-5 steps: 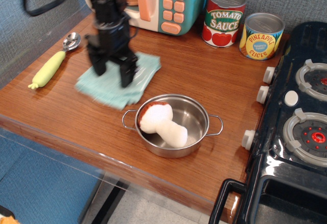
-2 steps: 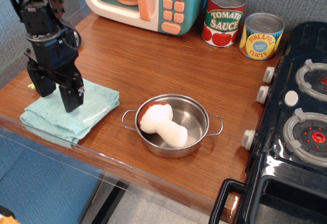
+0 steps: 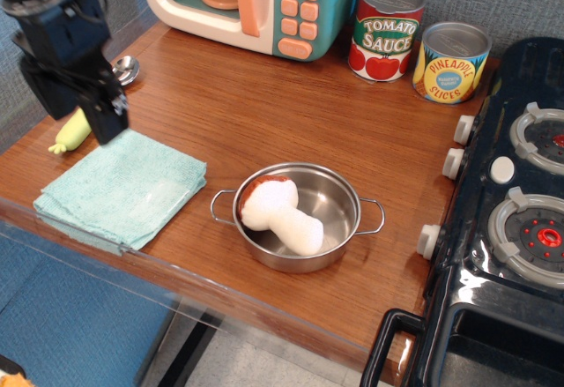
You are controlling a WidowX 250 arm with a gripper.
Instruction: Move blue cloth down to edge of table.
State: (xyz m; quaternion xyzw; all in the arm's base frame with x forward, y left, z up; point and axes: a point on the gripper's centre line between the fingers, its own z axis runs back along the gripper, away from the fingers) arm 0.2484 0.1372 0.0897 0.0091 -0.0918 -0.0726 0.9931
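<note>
Claw (image 3: 81, 115) empty above blue cloth (image 3: 123, 188)

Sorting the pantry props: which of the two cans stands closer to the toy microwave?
The tomato sauce can, red-labelled, stands right beside the microwave; the yellow pineapple slices can sits farther right, toward the stove.

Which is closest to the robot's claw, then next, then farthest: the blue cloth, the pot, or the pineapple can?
From the gripper:
1. Blue cloth, just below it at the table's front edge.
2. Pot, mid-table, to the right.
3. Pineapple can, far back right.
</note>
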